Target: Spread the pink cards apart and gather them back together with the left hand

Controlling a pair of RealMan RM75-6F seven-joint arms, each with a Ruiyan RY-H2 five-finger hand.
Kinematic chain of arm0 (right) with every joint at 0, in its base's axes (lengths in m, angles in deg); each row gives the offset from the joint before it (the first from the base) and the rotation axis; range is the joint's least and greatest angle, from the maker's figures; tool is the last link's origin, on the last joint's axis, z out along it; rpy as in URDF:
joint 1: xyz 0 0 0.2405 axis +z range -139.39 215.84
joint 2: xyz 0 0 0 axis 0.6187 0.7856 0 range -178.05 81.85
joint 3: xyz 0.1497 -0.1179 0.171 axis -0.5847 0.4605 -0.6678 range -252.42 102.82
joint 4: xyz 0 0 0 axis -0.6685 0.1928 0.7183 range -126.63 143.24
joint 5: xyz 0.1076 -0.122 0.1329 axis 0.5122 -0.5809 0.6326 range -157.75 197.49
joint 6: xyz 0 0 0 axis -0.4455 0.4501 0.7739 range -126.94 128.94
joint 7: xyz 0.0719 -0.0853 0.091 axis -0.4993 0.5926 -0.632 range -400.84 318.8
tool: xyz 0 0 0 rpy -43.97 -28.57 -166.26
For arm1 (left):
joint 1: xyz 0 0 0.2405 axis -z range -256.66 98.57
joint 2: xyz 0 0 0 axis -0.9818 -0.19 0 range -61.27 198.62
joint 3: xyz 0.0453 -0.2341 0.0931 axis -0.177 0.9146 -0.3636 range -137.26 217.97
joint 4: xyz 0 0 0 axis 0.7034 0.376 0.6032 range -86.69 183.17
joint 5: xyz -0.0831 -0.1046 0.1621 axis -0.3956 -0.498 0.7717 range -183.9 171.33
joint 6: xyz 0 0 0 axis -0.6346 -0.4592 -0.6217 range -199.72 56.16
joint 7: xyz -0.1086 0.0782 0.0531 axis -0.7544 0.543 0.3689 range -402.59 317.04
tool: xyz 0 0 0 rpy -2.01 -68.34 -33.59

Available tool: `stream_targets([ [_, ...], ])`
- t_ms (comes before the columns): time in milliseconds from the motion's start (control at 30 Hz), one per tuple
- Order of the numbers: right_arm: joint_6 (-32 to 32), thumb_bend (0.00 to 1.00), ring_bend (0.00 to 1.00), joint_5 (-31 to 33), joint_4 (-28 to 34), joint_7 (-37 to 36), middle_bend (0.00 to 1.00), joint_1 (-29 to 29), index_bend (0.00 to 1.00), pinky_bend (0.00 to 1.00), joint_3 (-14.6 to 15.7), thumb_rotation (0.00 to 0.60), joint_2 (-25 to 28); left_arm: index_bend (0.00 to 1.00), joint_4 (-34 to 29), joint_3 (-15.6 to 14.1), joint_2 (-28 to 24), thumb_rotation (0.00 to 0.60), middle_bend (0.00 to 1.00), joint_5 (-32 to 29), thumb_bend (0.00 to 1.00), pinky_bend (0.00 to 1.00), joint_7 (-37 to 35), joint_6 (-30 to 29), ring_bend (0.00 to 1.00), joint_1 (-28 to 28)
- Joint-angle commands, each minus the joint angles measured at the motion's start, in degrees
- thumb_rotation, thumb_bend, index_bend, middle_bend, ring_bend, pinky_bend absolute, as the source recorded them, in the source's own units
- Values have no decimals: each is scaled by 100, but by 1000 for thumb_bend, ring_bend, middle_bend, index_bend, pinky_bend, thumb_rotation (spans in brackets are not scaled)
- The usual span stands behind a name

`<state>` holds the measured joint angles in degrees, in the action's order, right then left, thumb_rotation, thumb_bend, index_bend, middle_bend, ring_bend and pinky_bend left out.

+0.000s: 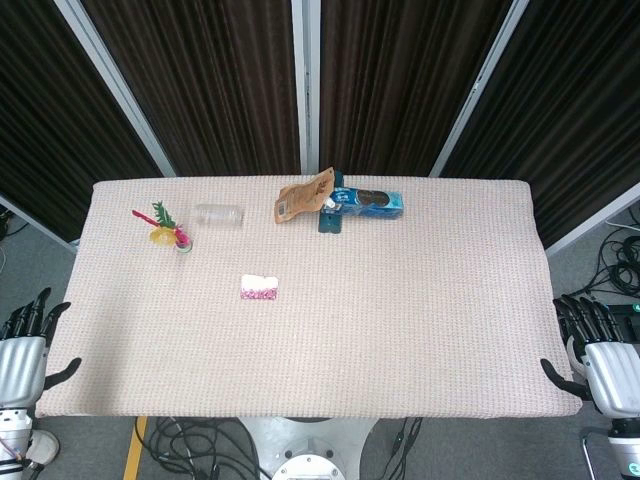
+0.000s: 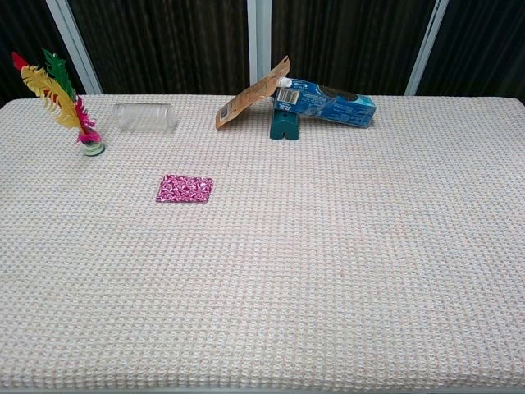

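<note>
A: What do you see from the head view?

B: The pink cards (image 1: 259, 288) sit in one neat pile on the woven surface (image 1: 400, 330), a bit left of the middle. The left hand (image 1: 25, 345) waits at the near left edge, well apart from the cards. Its fingers are spread and it holds nothing. The right hand (image 1: 600, 350) waits at the near right edge, spread and holding nothing too.

A: What else is up there?

B: A feather shuttlecock (image 1: 168, 228), a clear jar lying down (image 1: 219, 215), a brown pouch (image 1: 303, 196) and a blue box (image 1: 368, 203), all near the far edge.

A: And the chest view?

B: No hands show here. The pink cards (image 2: 184, 188) lie flat in one pile, away from the shuttlecock (image 2: 66, 105).

A: So how much is done?

B: I think nothing yet. The cards look untouched. The left hand must reach over, spread them out, then push them back together.
</note>
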<state>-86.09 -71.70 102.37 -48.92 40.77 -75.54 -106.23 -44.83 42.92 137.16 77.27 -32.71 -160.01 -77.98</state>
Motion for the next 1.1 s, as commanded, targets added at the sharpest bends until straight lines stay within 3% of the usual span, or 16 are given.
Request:
stream_targets([
  [33,25,184,0,3,-11,-4,65,25,95,0,-12,570,-15,229,-42,6,-15,600,130,-26,217,143,17,24,121,9],
  [733,21,184,0,5,-111,-20,65,43,95,0,-32,564,-67,229,-204,-24,-139,600,130,-12,217,153,-5,237,124,115],
  [800,42,183,0,-2,-106,10,64,68,95,0,-44,566,-66,229,-214,4,-164,600,147,42,217,190,-12,321,147,208],
  [900,74,185,0,-17,-92,48,64,102,95,0,-54,568,-49,229,-185,67,-218,600,287,150,216,284,-14,509,245,413],
  [1100,103,184,0,-27,-38,116,66,142,94,0,-71,566,-8,256,24,253,-207,600,512,457,220,629,-306,1095,536,1059],
])
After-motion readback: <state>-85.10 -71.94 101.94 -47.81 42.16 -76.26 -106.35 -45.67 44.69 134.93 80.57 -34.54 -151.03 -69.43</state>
